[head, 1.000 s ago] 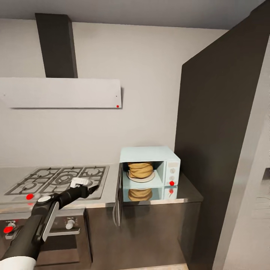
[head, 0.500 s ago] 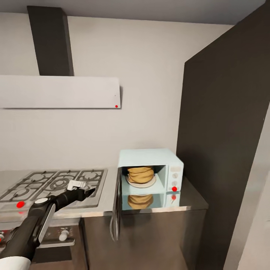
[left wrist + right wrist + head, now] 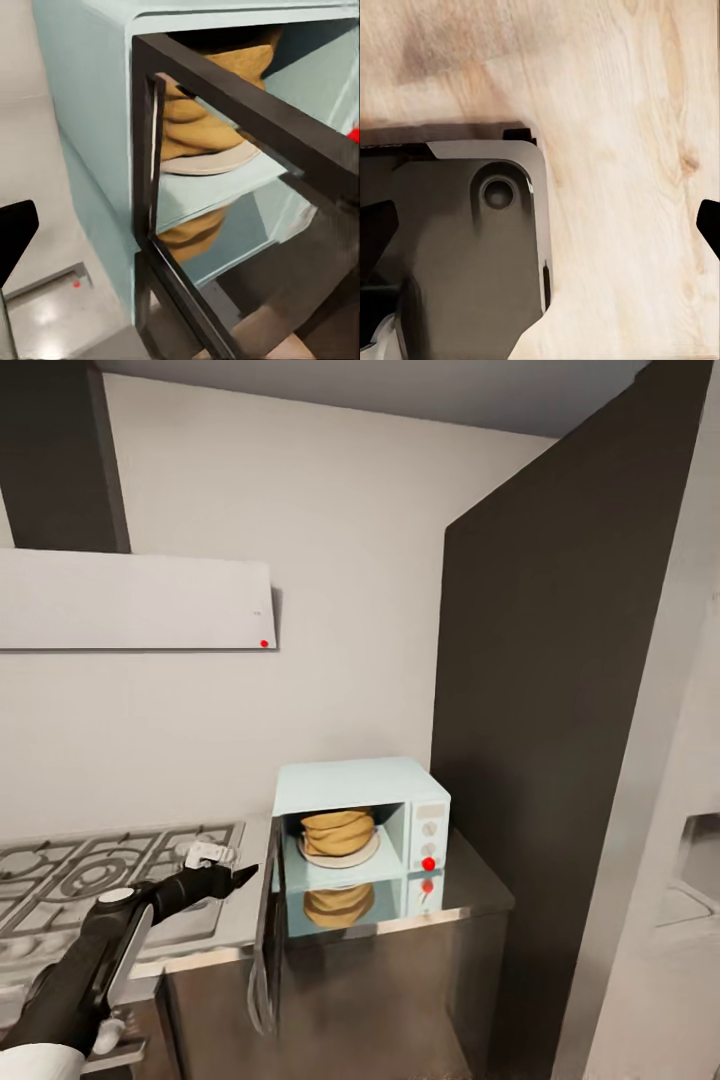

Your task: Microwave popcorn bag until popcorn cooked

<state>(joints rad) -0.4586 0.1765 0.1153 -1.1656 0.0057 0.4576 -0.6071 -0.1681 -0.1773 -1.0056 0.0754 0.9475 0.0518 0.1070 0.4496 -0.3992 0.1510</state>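
Popcorn bag (image 3: 336,833) on plate inside microwave (image 3: 360,820), frame centre; door (image 3: 268,920) open. Left tool (image 3: 238,877) empty, spread unclear. Push door flat, gently.

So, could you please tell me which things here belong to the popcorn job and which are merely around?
Job:
- squat mustard-tan cloth popcorn bag
- boxy mint-blue microwave, dark glass door open
- glossy grey steel countertop
- left end effector

Merely around:
- gas hob
- white extractor hood
- dark tall cabinet
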